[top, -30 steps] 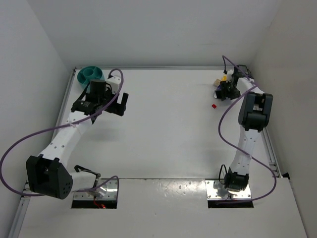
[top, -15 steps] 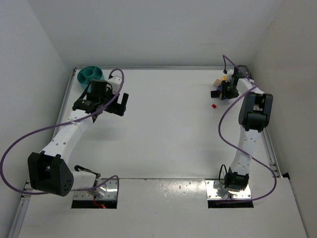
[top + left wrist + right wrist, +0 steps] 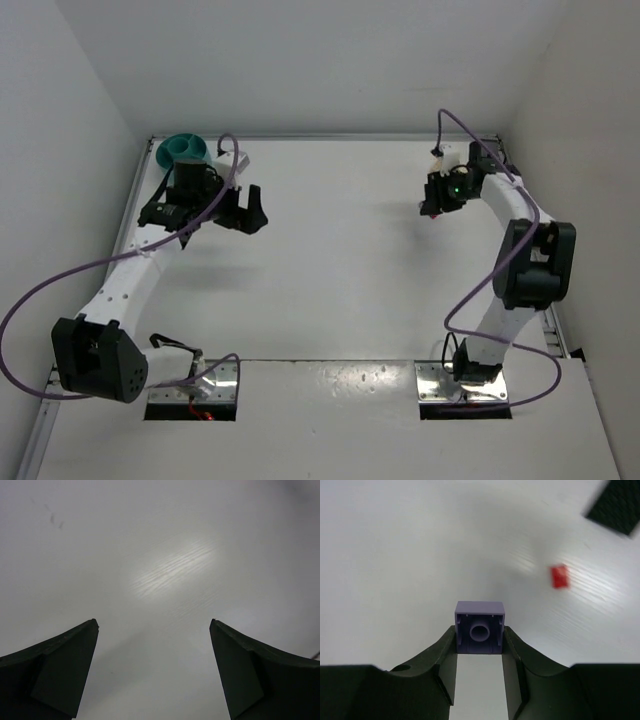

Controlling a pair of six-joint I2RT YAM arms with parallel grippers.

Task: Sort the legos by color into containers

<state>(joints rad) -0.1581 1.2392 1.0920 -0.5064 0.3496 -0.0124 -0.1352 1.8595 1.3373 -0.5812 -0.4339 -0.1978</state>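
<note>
Between the fingers (image 3: 436,666) of the right claw (image 3: 479,642) sits a purple lego (image 3: 479,633). The claw is narrow and pinches the lego on its two sides, right at the finger tips. The hollow side of the lego, with one round tube in it, faces the wrist camera.

Past the tips and off to the right, a red lego (image 3: 560,576) lies flat on the white tabletop (image 3: 395,555). It is apart from the claw and from the purple lego. Farther out, at the top right edge of the wrist view, there is a dark shape (image 3: 615,512). It is blurry, and I cannot tell what it is.

Seen from above, the right claw hangs over the far right part of the tabletop.

Over on the other side, the left claw (image 3: 154,621) is wide. Its two dark fingers stand far apart, and only white tabletop shows between them. A soft bright patch of light lies on the tabletop ahead of the tips.

Behind the left claw, in the far left corner, sits the teal bowl (image 3: 183,150). It is round, and little walls inside split it into parts. The back of the left arm is close to it, but I cannot tell if they touch. What lies inside the bowl is too small to see. The bowl is well apart from the right claw and the purple lego, all the way across the tabletop.
</note>
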